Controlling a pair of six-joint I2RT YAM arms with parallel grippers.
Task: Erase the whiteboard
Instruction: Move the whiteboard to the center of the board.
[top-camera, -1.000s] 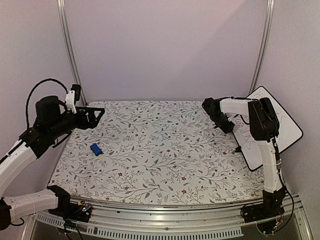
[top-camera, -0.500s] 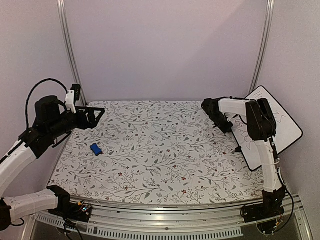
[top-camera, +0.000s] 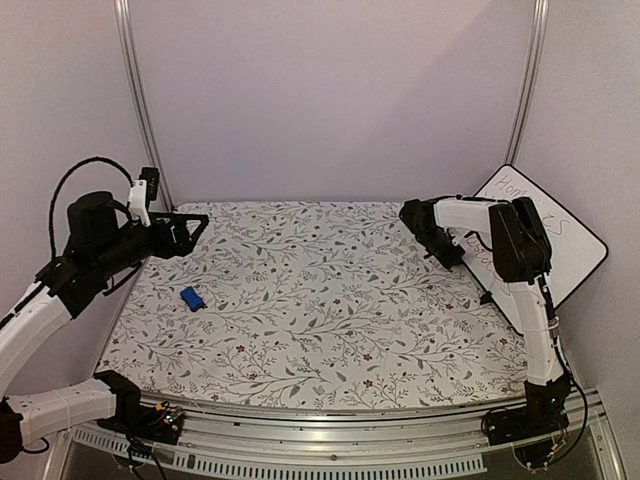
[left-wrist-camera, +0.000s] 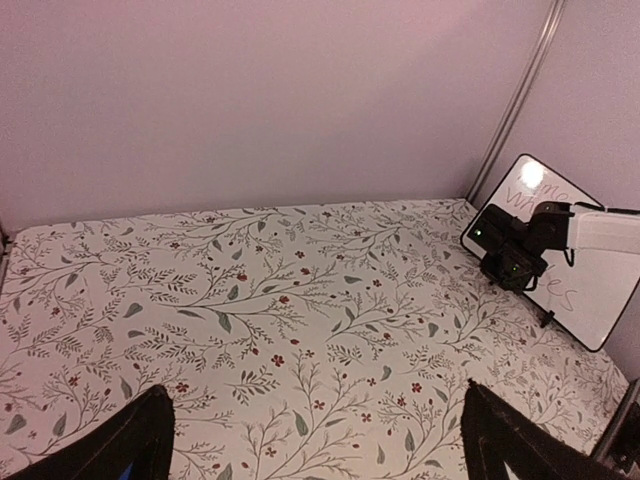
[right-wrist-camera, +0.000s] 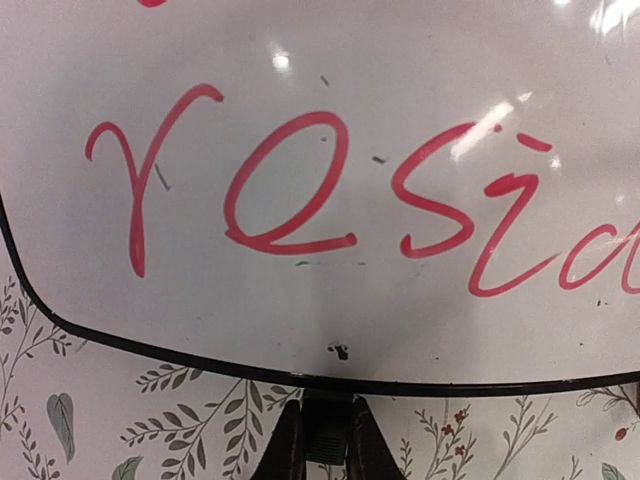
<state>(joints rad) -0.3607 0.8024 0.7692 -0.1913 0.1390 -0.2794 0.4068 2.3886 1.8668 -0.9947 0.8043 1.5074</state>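
Red marker script (right-wrist-camera: 290, 190), bold and whole, across the whiteboard (right-wrist-camera: 320, 310) directly ahead of the right pincer (right-wrist-camera: 325, 412). Not one stroke smeared or thinned, as far as visible. Nipped shut on the board's lower edge, seemingly on a small black foot (right-wrist-camera: 326, 432) just under the thin black rim (right-wrist-camera: 150, 350), with both fingers (right-wrist-camera: 290, 450) pressed close and the dark tab between them. Tilted up on edge rather than flat, beyond and above those fingertips, close by the wall (top-camera: 600, 120) on the pincer's outer side. Hard to tell whether resting on the floral cloth (top-camera: 320, 310) at the gripped edge or lifted clear of it.

Spread wide and holding nothing: the left pincer (left-wrist-camera: 315, 455), hovering over the cloth, well apart from the board and looking across at it. Below that open pincer, slightly nearer the front of the cloth, lying flat: a small blue eraser (top-camera: 191, 297), touched by neither pincer and far from the right one.

Judging by all this: erasing not begun. Done so far, at most, a grip on the board, probably for shifting or steadying it. Left to do: pick up the eraser, carry it over to the board, rub across every line of writing, upper rows included.
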